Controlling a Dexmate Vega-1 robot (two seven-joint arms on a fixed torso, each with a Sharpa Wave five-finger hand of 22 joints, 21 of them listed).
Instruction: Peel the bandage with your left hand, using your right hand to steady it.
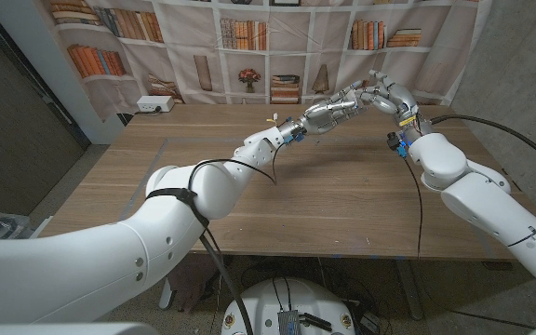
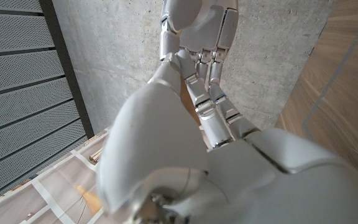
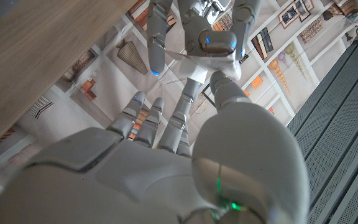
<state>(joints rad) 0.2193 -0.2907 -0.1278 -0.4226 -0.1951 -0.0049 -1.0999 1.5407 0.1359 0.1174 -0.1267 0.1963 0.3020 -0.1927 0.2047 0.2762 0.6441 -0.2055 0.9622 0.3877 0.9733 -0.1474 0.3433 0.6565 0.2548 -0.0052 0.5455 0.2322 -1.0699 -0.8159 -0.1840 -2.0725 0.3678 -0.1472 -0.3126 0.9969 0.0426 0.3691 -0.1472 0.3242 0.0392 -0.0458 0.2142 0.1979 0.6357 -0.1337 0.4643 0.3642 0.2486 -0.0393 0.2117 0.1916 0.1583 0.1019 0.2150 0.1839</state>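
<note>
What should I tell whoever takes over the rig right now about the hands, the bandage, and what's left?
Left robot hand: raised above the far side of the table, fingertips meeting the right hand's.
Right robot hand: raised too, facing the left.
Bandage: a thin white strip between the two hands' fingertips, best seen in the right wrist view. Both hands appear to pinch it.
Done: bandage picked up and held in the air between both hands.
Left: peeling. How far the wrapper has parted cannot be told. Probably pull with the left while the right steadies.

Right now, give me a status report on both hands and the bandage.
Left hand and right hand meet raised above the table. Both pinch the white bandage wrapper. Nothing in the way.
</note>
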